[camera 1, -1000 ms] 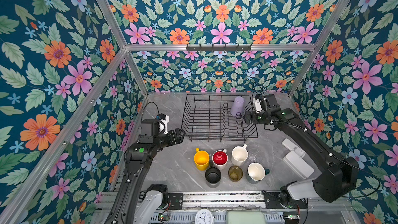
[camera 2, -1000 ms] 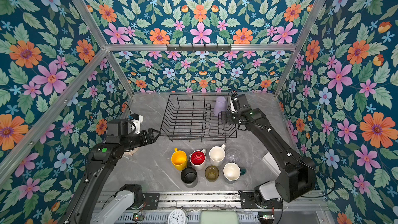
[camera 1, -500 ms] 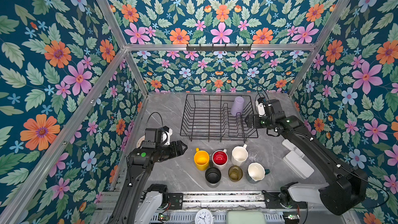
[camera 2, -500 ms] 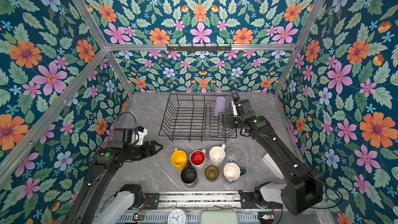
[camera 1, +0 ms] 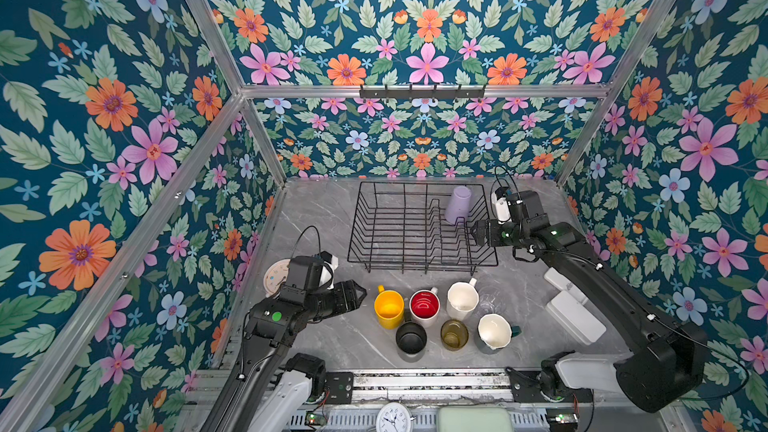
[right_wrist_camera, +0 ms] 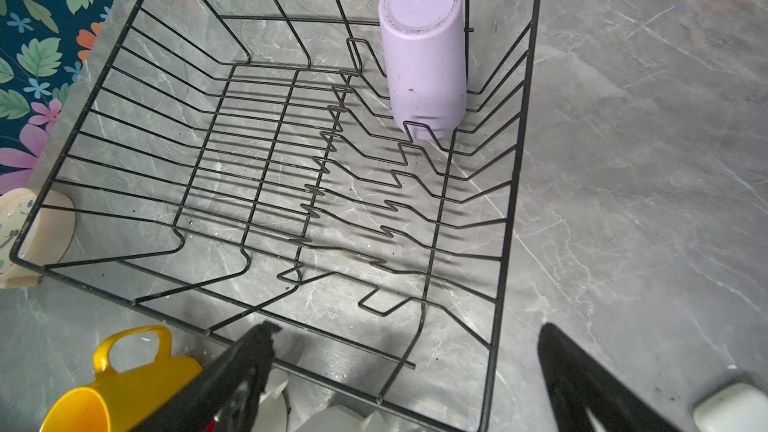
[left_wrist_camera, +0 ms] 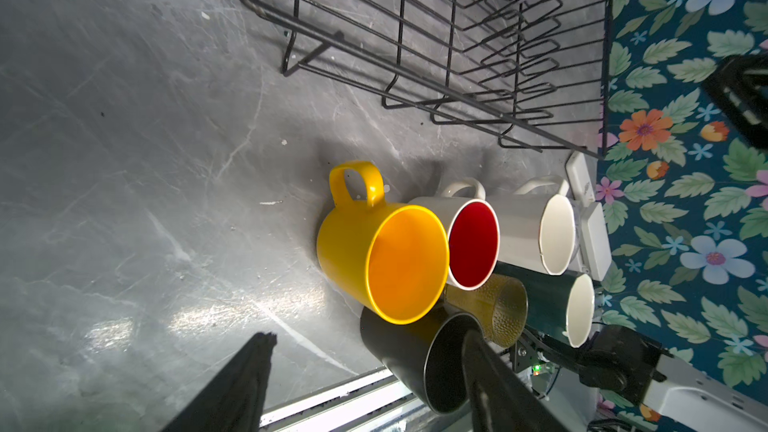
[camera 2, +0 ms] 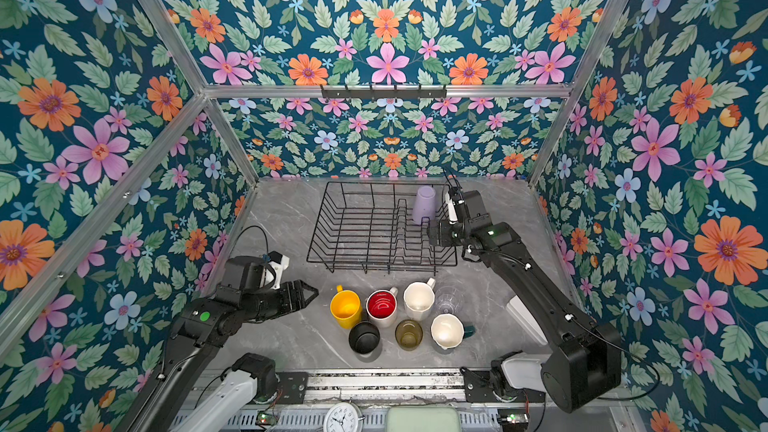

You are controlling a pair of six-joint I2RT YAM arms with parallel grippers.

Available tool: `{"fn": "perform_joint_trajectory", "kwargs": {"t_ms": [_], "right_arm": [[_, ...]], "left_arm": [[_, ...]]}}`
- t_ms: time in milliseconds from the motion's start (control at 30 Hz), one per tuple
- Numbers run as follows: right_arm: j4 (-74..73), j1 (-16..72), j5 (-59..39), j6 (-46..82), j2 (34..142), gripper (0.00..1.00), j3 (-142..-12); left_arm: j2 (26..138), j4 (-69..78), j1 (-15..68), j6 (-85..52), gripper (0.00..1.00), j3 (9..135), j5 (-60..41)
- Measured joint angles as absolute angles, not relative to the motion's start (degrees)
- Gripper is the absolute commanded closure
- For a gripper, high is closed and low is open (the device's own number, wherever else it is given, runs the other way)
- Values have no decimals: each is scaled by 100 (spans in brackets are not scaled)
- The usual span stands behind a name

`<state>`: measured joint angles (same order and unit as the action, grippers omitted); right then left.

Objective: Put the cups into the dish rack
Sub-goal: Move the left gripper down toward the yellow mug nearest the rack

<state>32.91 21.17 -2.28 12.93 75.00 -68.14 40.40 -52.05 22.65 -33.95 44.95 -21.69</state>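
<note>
The black wire dish rack (camera 1: 360,218) stands at the back middle of the table. A lilac tumbler (camera 1: 457,204) stands upside down in its far right corner. In front of the rack stand a yellow mug (camera 1: 388,308), a white mug with red inside (camera 1: 424,306), a cream mug (camera 1: 462,300) and a clear glass (camera 1: 488,305). Nearer still are a black mug (camera 1: 410,337), an amber glass (camera 1: 454,334) and a teal mug (camera 1: 494,331). My left gripper (camera 1: 361,295) is open just left of the yellow mug (left_wrist_camera: 374,251), holding nothing. My right gripper (camera 1: 473,234) hangs open over the rack's right side.
A small white clock (camera 1: 276,278) lies by the left wall behind my left arm. White boxes (camera 1: 575,317) sit at the right, under my right arm. A black hook rail (camera 1: 422,92) hangs on the back frame. Another clock (camera 1: 392,417) sits at the front edge.
My left gripper has moved forward and right, close to the yellow mug, with its jaws slightly narrower. My right gripper has barely moved beside the lilac tumbler, over the rack's right side.
</note>
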Motion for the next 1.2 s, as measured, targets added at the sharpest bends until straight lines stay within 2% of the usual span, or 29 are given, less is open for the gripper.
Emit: {"fn": "perform_joint_trajectory", "kwargs": {"t_ms": [200, 333, 567, 1200], "right_arm": [[3328, 2117, -239, 1201, 7481, 1, -6816], [3323, 2117, -263, 1194, 7358, 1, -6683], [3323, 2117, -298, 1278, 7166, 1, -6390], [3258, 2117, -349, 1347, 7105, 1, -6219]], "left_arm": [[4626, -4777, 3848, -4160, 30, 4536, -1229], [4967, -4683, 4440, -4501, 31, 4619, -644], [4965, -4969, 4574, -4757, 32, 4600, 30], [5749, -4377, 4578, -4609, 42, 4219, -45]]}}
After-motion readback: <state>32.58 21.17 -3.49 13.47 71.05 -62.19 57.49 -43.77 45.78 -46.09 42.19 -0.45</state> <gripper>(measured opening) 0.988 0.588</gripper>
